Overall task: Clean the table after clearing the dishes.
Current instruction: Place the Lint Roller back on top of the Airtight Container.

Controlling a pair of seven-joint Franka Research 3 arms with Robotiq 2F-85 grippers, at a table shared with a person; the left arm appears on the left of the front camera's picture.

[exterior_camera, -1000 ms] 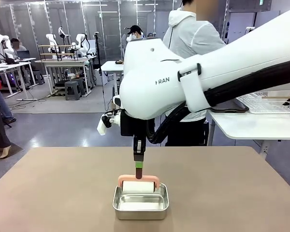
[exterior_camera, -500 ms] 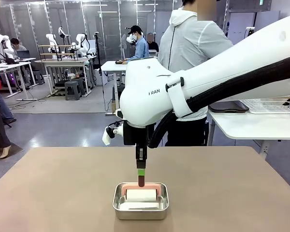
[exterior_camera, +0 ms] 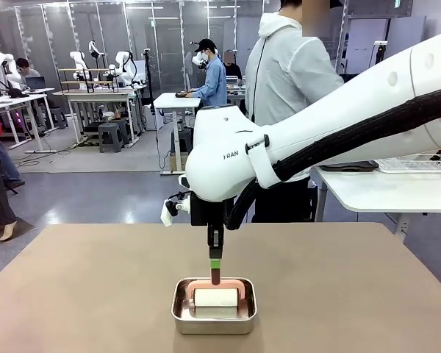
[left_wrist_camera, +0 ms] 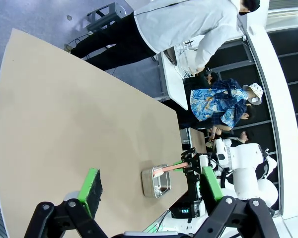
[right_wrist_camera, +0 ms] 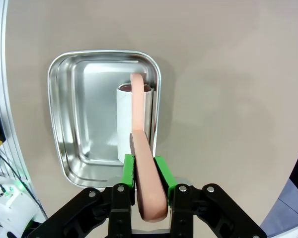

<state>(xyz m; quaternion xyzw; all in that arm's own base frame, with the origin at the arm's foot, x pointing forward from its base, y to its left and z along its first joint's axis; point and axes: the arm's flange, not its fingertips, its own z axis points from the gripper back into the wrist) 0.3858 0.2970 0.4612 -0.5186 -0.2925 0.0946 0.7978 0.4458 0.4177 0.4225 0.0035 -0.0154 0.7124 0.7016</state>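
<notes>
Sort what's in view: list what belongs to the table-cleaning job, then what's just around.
Part of the job:
- table
- lint roller, pink handle held in the right hand
- steel pan with the roller in it

Just around:
- left hand, open, holding nothing
- person at the white side table

Taupe-brown counter (exterior_camera: 95,294); shiny steel pan (right_wrist_camera: 77,124); white roller (right_wrist_camera: 126,124) with salmon-pink, perhaps partly darker, handle (right_wrist_camera: 145,168).

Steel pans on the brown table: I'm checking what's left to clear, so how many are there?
1. The pan sits at the table's near middle, with the roller in it, held by the right hand. Nothing seems hidden.
</notes>
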